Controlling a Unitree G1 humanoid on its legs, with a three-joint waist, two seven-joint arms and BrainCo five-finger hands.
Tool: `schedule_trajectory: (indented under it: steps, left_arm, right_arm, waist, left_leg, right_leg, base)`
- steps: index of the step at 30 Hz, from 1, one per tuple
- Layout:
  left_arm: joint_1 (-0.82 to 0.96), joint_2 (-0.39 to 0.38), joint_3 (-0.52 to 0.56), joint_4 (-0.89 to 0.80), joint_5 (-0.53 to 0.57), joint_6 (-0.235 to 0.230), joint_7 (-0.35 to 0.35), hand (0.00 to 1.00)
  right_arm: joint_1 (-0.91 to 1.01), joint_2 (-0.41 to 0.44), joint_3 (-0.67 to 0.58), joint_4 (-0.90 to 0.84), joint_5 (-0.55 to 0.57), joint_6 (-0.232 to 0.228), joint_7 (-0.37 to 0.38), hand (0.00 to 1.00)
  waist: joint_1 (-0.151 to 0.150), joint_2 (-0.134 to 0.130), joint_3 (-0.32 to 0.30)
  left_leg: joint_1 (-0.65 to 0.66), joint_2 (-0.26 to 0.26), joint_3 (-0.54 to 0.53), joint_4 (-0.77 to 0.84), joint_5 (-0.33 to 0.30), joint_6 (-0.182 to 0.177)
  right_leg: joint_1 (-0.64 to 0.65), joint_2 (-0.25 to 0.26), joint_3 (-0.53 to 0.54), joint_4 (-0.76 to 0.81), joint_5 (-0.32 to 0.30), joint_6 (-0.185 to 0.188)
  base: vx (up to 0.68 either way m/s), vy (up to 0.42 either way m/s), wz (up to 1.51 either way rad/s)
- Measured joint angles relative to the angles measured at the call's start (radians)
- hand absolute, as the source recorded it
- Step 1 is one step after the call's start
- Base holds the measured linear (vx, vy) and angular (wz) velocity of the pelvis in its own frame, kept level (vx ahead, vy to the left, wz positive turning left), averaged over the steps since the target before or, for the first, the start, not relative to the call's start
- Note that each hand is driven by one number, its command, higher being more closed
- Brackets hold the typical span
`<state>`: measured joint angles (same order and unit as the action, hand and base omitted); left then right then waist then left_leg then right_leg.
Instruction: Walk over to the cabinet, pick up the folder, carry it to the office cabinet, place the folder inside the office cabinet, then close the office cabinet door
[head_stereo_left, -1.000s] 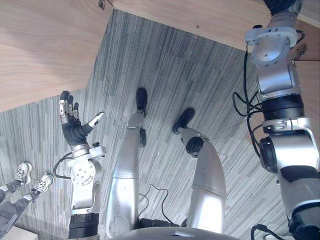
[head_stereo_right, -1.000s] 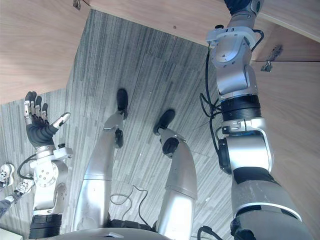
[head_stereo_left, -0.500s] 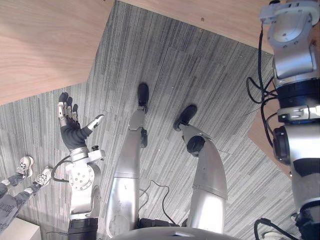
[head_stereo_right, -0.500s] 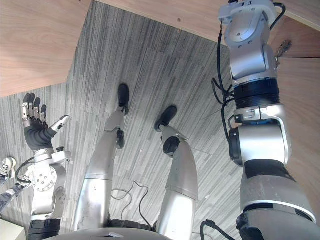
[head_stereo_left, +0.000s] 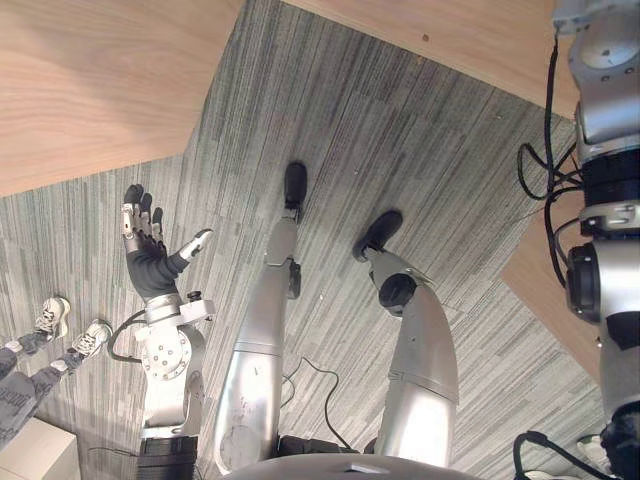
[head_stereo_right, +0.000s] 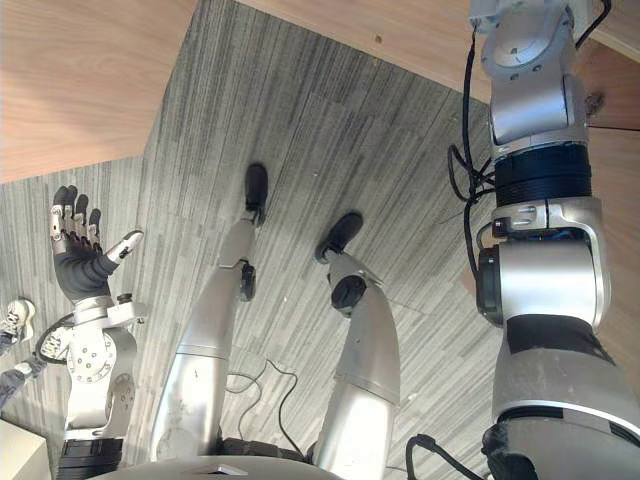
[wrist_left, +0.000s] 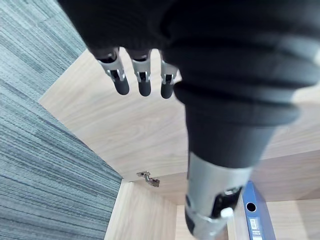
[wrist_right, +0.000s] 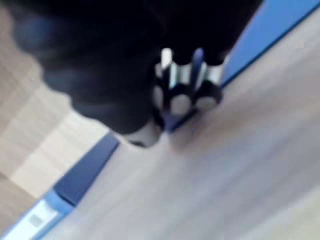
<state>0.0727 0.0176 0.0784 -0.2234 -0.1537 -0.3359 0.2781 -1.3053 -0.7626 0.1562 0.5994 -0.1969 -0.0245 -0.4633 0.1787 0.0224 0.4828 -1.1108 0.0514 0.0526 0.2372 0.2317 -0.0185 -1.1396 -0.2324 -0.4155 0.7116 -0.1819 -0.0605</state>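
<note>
The blue folder (wrist_right: 82, 167) runs slantwise along pale wood in the blurred right wrist view, and my right hand (wrist_right: 187, 92) has its fingers curled over the folder's edge with the thumb on the other side. A blue folder (wrist_left: 255, 215) also stands upright inside a wooden cabinet compartment (wrist_left: 145, 130) in the left wrist view. My right arm (head_stereo_right: 535, 160) reaches up past the top right of the eye views. My left hand (head_stereo_left: 150, 262) hovers over the carpet at the lower left, palm up, open and holding nothing.
Wooden cabinet panels (head_stereo_left: 90, 80) stand at the upper left and along the top (head_stereo_left: 480, 40). A wooden door panel (head_stereo_left: 550, 290) juts in at the right. A person's shoes (head_stereo_left: 60, 325) and a white box (head_stereo_left: 40, 455) are at the lower left.
The whole picture has shifted, so the camera moved. My right arm sits further to the right in the eye views. The left hand keeps its open pose.
</note>
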Motion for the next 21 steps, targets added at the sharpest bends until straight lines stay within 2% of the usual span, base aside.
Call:
schedule_trajectory:
  steps: [14,21]
  left_arm:
    - [0.000,0.002,0.035,-0.001,-0.002,0.000,0.000,0.00]
    - [0.000,0.001,0.039,-0.002,-0.020,0.000,-0.001,0.00]
  right_arm:
    - [0.047,0.006,-0.037,0.006,0.015,-0.001,0.005,1.00]
    - [0.039,0.005,-0.052,0.025,0.044,-0.001,0.003,1.00]
  waist:
    - [0.004,0.001,0.000]
    - [-0.008,0.001,-0.001]
  left_leg:
    - [0.010,0.007,0.028,0.005,-0.004,0.008]
    - [0.007,0.010,0.034,0.006,-0.002,0.011]
  right_leg:
    - [0.005,0.011,0.021,-0.034,0.034,0.003]
    - [-0.001,0.012,0.027,-0.039,0.047,0.004]
  base:
    - [-0.04,-0.042,-0.07]
    - [-0.04,-0.048,-0.04]
